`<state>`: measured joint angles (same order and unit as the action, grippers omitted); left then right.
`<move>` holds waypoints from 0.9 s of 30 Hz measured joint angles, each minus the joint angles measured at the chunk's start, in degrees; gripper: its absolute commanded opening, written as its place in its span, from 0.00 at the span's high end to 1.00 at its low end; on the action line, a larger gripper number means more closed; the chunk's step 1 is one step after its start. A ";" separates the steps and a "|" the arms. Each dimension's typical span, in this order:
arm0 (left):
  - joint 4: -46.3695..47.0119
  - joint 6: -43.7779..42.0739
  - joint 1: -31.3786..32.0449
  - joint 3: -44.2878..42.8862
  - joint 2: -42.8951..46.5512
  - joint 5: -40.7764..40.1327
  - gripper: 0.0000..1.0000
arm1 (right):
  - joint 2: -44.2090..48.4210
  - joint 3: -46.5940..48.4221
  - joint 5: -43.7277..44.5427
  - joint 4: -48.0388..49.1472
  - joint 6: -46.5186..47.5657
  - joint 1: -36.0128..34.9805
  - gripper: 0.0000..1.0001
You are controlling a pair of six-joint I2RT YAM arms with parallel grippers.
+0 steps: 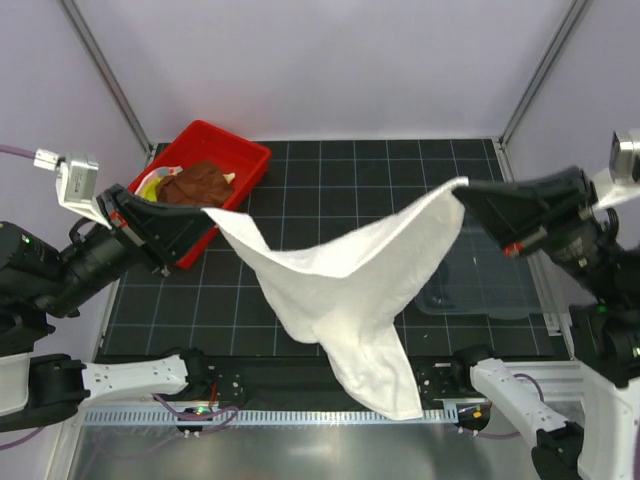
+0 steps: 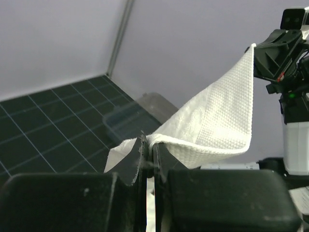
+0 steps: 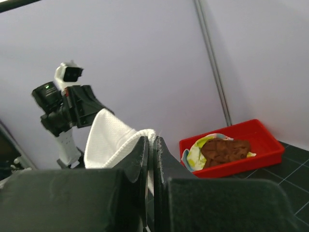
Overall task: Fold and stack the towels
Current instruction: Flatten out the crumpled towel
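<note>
Pale grey walls close in a black, grid-lined bench (image 1: 330, 180) seen from above. I hold the white towel (image 1: 340, 290) in the air between my two arms. My left jaws are clamped on one corner at the left, just beside the red tray (image 1: 245, 160), and my right jaws are clamped on another corner at the right. The cloth sags between the two grips, and a long tail hangs toward the near edge, reaching the rail by my bases in this view. The tray sits in the far left corner and holds the brown towel (image 1: 200, 183), crumpled on top of the yellow-green towel (image 1: 150, 186). A clear bin (image 1: 480, 290) lies on the bench at the right, partly hidden behind the hanging cloth.

From my left wrist, my two fingers (image 2: 130, 164) stand almost together with the towel's edge pinched between them. Its waffle weave (image 2: 217, 121) rises to the upper right, where my right arm (image 2: 285, 53) grips the other corner. The clear bin (image 2: 125, 121) shows on the dark bench beyond.

From my right wrist, my fingers (image 3: 137, 159) are likewise nearly closed on a fold of the white towel (image 3: 108, 137), which runs left to my left arm (image 3: 67, 106). Far off at the right stands the red tray (image 3: 231, 166), with the brown towel (image 3: 224, 150) lying on the yellow-green one (image 3: 195, 152).
</note>
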<state>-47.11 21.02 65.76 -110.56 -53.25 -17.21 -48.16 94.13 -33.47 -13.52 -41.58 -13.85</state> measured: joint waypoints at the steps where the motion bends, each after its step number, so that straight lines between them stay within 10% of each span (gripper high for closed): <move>1: -0.61 1.53 0.00 2.58 1.75 1.62 1.00 | 2.67 -1.51 -1.44 -1.90 0.52 0.11 0.99; 11: -1.62 0.46 0.13 -6.05 0.46 -2.89 1.00 | 9.51 6.43 -1.31 0.79 0.90 1.75 0.99; 21: 27.32 -34.45 -1.90 -1.14 -10.75 -29.55 1.00 | -21.40 13.03 4.02 9.86 4.81 1.97 0.99; 27: 27.89 -34.91 -22.97 -11.50 -31.39 -23.19 1.00 | -42.66 19.52 6.78 7.85 11.13 2.01 0.99</move>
<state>-19.22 -13.89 42.78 -122.06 -84.64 -40.40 -90.83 113.65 -26.70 -5.67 -30.46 -11.84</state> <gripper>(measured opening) 0.057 0.069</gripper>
